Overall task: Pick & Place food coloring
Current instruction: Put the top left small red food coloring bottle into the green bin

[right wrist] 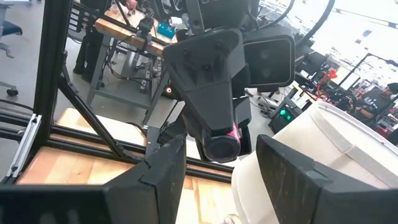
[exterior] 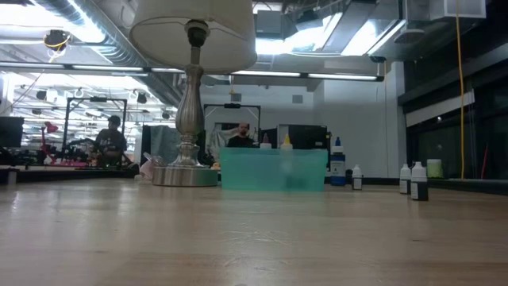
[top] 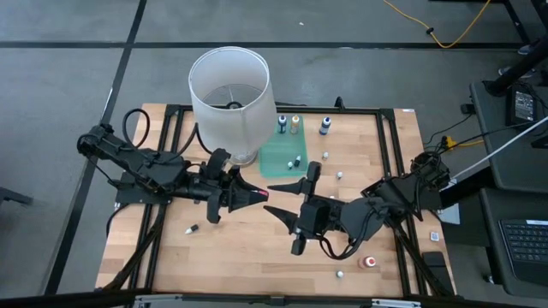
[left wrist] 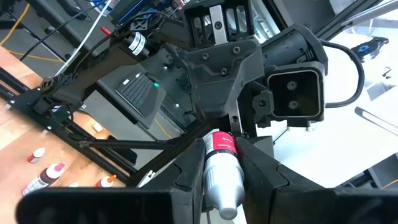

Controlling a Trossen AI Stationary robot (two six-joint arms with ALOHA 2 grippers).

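- The wooden table (top: 257, 248) sits in a black frame on a grey floor, and the low view looks across it into a workshop where people sit at benches far behind.
- A white lampshade (top: 229, 81) on its metal base stands at the far edge, and just beside it lies a green tray (top: 278, 158).
- Progress looks partial to me: two tiny bottles (top: 294, 161) already stand in the tray, and two more (top: 294, 122) stand inside it at its far end, with another outside to the right.
- Others are left on the bare table: one near my left arm (top: 192, 230), several near my right arm (top: 339, 175) and a red one (top: 370, 262) close to the front.
- My left jaws (top: 257, 196) are pinching a red food coloring bottle (left wrist: 221, 168) above mid-table.
- That bottle lies roughly level, its long axis in line with my left fingers, pointing toward my right arm; the red end leads and the white end faces my wrist.
- My right jaws (top: 309, 174) stand spread and empty, facing the bottle, just beside the tray's near corner.
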